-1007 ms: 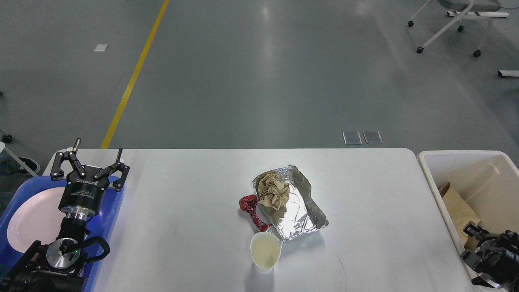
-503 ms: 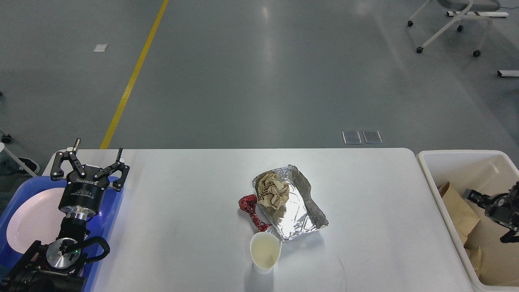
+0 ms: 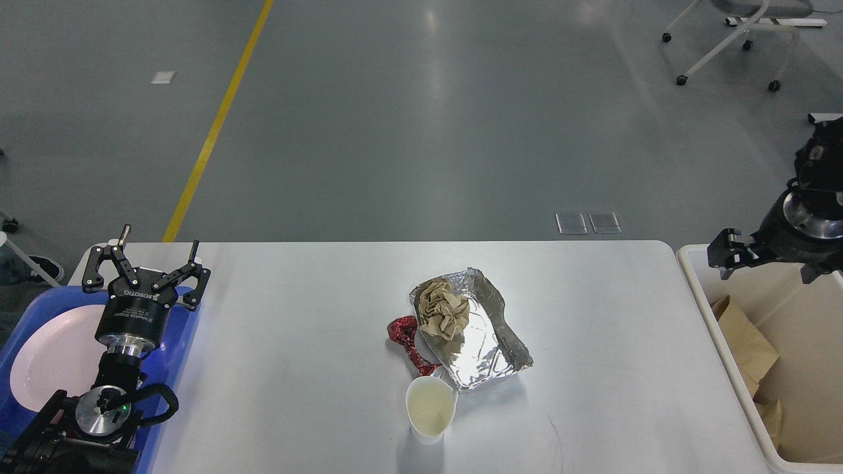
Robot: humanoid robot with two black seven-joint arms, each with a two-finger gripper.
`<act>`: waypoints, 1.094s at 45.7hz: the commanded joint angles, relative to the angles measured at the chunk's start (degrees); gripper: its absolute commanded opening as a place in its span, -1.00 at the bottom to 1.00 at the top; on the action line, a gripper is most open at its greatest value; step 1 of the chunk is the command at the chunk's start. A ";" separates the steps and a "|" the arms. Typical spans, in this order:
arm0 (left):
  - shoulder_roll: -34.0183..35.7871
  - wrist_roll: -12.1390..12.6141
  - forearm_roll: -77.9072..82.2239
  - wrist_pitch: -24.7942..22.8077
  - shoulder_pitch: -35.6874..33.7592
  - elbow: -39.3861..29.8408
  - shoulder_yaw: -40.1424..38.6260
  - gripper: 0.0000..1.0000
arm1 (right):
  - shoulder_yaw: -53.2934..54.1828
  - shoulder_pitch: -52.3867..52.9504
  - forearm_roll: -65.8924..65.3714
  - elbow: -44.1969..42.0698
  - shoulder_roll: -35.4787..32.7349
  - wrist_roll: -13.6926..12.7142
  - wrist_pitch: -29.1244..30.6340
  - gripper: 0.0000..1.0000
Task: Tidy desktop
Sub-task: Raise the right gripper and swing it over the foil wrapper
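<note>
Your left pincer (image 3: pixel 146 258) hovers with fingers spread wide and empty, over the far edge of a blue tray (image 3: pixel 176 342) holding a white plate (image 3: pixel 53 359). Well to its right on the white table (image 3: pixel 296 368) sit a foil tray (image 3: pixel 484 342) with crumpled brown paper (image 3: pixel 445 312), a red wrapper (image 3: pixel 407 337) and a paper cup (image 3: pixel 431 408). Your right pincer (image 3: pixel 731 253) hangs above the cream bin (image 3: pixel 698 263) — its fingers are wide apart.

Single head view, looking forward and down over desktop (image 3: pixel 316 342), floor beyond.
</note>
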 commanded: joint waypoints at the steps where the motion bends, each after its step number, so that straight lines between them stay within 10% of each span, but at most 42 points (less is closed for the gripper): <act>1: 0.00 -0.01 0.00 0.00 0.01 0.00 0.00 0.93 | -1.97 10.97 2.10 7.25 3.87 -0.07 8.21 1.00; 13: 0.00 -0.01 0.00 0.00 0.01 0.00 0.00 0.93 | -1.18 30.92 11.60 17.53 5.72 -0.25 20.26 1.00; 50: 0.00 -0.01 0.00 0.00 0.01 0.00 0.00 0.93 | 2.08 42.71 19.16 27.65 12.66 0.36 17.81 1.00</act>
